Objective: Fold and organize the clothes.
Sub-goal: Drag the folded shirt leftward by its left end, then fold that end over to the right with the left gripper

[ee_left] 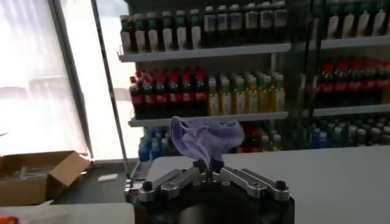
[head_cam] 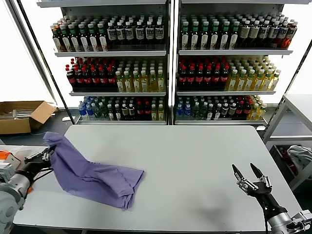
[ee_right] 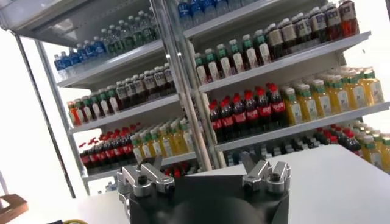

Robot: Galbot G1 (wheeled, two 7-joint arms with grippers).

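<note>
The left gripper (head_cam: 47, 155) pinches a lifted corner of the purple T-shirt (head_cam: 92, 173), which lies on the table's (head_cam: 195, 165) left side. It should carry that corner across smoothly; the right gripper (head_cam: 247, 170) waits spread.

T-shirt (head_cam: 92, 173) on table (head_cam: 195, 165) left, shelves (head_cam: 168, 63) behind, box (head_cam: 22, 116) far left

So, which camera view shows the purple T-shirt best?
The head view: the whole purple T-shirt shows, draped on the table, one end lifted by the shut left gripper. The left wrist view shows only the pinched bunch; the right wrist view shows none of it.
</note>
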